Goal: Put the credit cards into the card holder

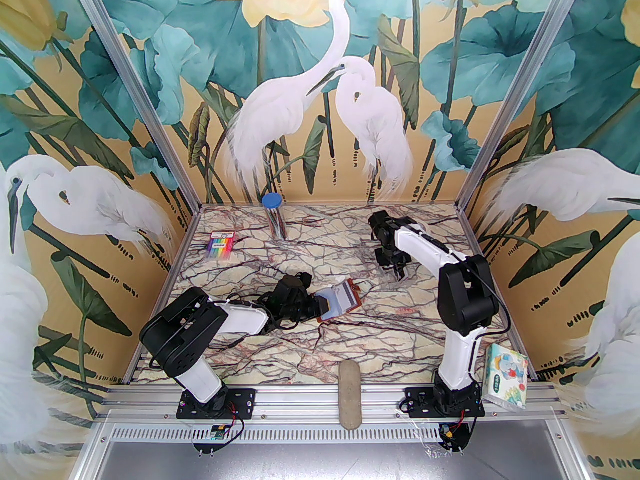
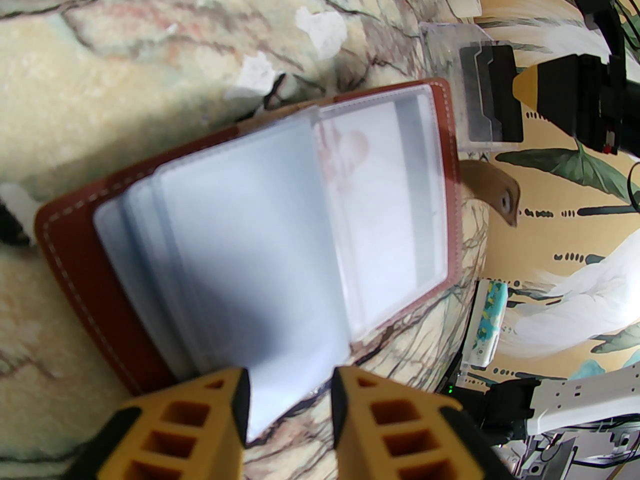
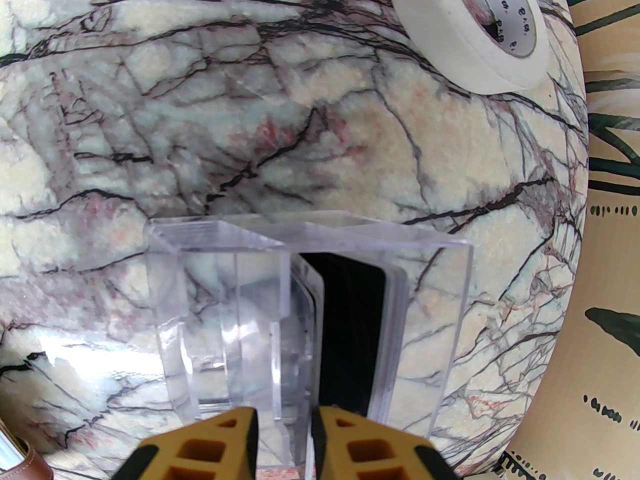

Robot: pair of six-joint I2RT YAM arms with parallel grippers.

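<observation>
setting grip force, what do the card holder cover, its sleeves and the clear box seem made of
The card holder cover: reddish-brown leather or imitation, white edge stitching. Sleeves: soft frosted plastic, translucent. The clear box: rigid glossy plastic, perhaps acrylic, fully see-through.

Walls (image 1: 100,118) painted with white egrets (image 1: 280,113) and teal lotus leaves (image 1: 500,53) enclose a veined marble tabletop (image 1: 320,338).

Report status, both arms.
Left end effector straddles card holder sleeve, grip unclear. Right end effector at credit cards in clear box, grip unclear. Box walls crowd cards.
</observation>
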